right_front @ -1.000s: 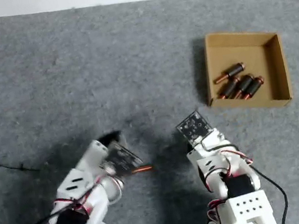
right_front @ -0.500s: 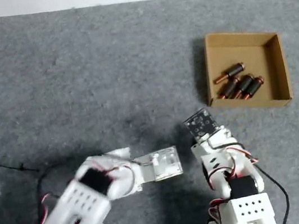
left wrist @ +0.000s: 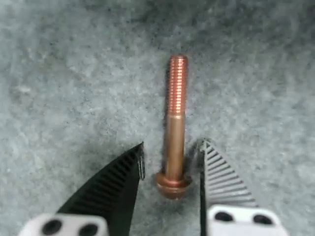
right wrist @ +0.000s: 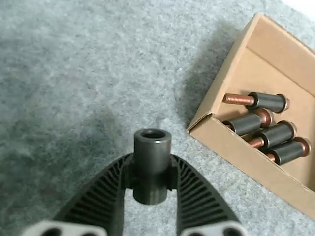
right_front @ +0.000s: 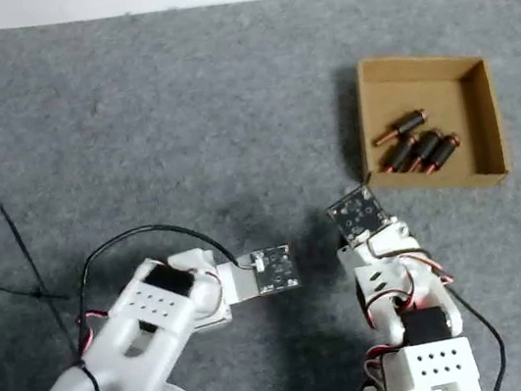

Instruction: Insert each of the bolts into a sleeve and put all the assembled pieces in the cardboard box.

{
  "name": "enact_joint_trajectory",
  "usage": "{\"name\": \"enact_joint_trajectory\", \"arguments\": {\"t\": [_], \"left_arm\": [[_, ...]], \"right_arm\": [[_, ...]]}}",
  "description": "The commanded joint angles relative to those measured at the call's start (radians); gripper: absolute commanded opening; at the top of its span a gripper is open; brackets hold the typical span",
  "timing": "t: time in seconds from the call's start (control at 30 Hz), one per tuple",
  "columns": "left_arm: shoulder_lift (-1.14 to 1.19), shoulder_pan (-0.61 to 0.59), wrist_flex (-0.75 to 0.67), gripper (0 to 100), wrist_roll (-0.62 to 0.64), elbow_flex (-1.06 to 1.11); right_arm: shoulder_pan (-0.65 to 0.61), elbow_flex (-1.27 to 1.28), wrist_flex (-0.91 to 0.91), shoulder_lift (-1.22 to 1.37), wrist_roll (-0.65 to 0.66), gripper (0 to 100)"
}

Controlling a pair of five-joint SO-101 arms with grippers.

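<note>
Bolt-and-sleeve assembly, with both arms at the grey surface (right_front: pixel 179 119). The left hand (left wrist: pixel 172 145) points down at the surface with its fingers moderately apart, one on each side of a copper-coloured bolt (left wrist: pixel 175 115). A gap shows between each finger and the shank, so the bolt is bracketed rather than clamped. It appears to lie flat on the surface, flanged head toward the hand and threaded end pointing away. This placement suits a grasp near the head, which would leave the threaded length free to enter a bore. The right hand (right wrist: pixel 152 164) is closed on a dark sleeve (right wrist: pixel 152 147), gripping it part-way along so that the open bore stands clear of the fingers and faces the wrist camera. Held thus, the sleeve offers an unobstructed mouth for the bolt. The cardboard box (right_front: pixel 420 91) sits on the surface just beyond the right hand, near enough for a short carry. It contains four assembled pieces (right_front: pixel 412 150), each a sleeve with a bolt through it, lying on the box floor. Judged from this layout, this bolt and sleeve are probably the last loose parts. The bolt has to be gripped, lifted, aligned with the bore and pushed in before the piece joins the others. Alignment is the likely difficulty, since the bore is narrow.
</note>
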Motion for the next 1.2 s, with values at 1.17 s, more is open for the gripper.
{"name": "enact_joint_trajectory", "arguments": {"t": [1.17], "left_arm": [[0.191, 0.031, 0.038, 1, 0.055, -0.171]], "right_arm": [[0.007, 0.044, -0.035, -0.015, -0.002, 0.5]]}}
